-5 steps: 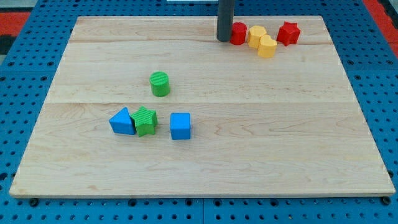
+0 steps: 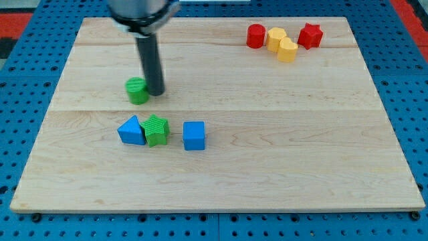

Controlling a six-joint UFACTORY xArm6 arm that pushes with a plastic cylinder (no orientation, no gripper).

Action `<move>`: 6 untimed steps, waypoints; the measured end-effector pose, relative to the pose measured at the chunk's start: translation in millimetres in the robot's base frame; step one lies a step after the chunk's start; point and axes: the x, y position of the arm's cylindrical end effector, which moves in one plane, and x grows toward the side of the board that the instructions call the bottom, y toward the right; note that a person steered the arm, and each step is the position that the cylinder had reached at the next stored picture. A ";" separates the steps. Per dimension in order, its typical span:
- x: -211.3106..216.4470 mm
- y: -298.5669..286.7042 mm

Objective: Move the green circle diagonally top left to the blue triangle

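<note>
The green circle (image 2: 137, 90) stands on the wooden board (image 2: 267, 134), left of centre. My tip (image 2: 156, 92) touches its right side. The blue triangle (image 2: 132, 130) lies below the green circle, slightly to the left. A green star (image 2: 156, 130) sits against the triangle's right side.
A blue cube (image 2: 194, 135) lies right of the green star. At the view's top right sit a red circle (image 2: 255, 36), two yellow blocks (image 2: 282, 43) and a red star (image 2: 309, 35). The board rests on a blue pegboard.
My tip has moved from beside the red circle at the top down and left to the green circle. The green circle has slid left by about its own width.
</note>
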 end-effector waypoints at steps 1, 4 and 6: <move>9.7 -26.6; -7.6 6.4; -4.0 152.9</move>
